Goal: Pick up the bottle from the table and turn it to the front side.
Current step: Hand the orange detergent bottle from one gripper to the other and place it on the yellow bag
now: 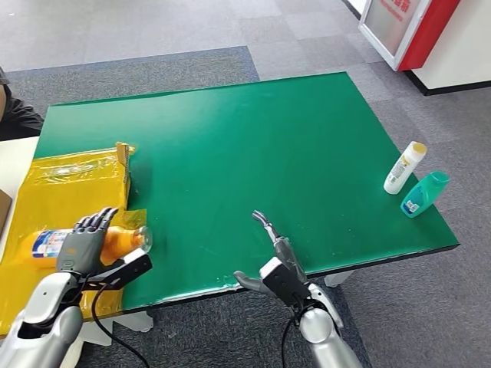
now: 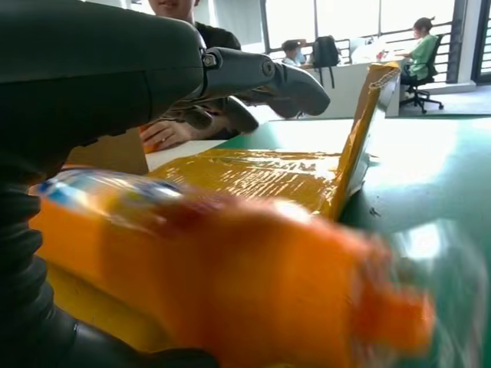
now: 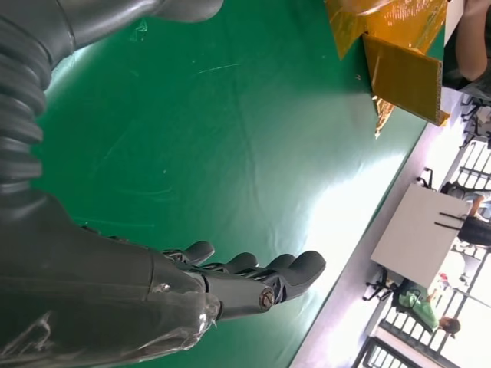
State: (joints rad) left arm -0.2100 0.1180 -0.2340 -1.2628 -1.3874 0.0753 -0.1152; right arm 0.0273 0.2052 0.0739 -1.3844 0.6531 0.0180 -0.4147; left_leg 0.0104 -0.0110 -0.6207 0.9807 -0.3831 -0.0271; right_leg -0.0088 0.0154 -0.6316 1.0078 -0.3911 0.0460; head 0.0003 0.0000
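Observation:
An orange bottle (image 1: 124, 239) with a clear cap and a blue-and-white label lies on its side on yellow taped cardboard (image 1: 69, 184) at the table's left end. My left hand (image 1: 87, 241) reaches over its middle with the fingers stretched out above it. In the left wrist view the bottle (image 2: 232, 284) is blurred and close against the palm, fingers (image 2: 266, 77) straight above it and the thumb below, not closed on it. My right hand (image 1: 275, 261) hovers open over the front edge of the green table (image 1: 261, 153), and its fingers (image 3: 261, 272) hold nothing.
A white bottle (image 1: 404, 167) and a teal bottle (image 1: 424, 193) stand near the table's right edge. A raised cardboard flap (image 1: 123, 157) stands just behind the orange bottle. A person (image 1: 14, 115) sits at the far left. A red-and-white stand (image 1: 405, 31) is beyond the far right corner.

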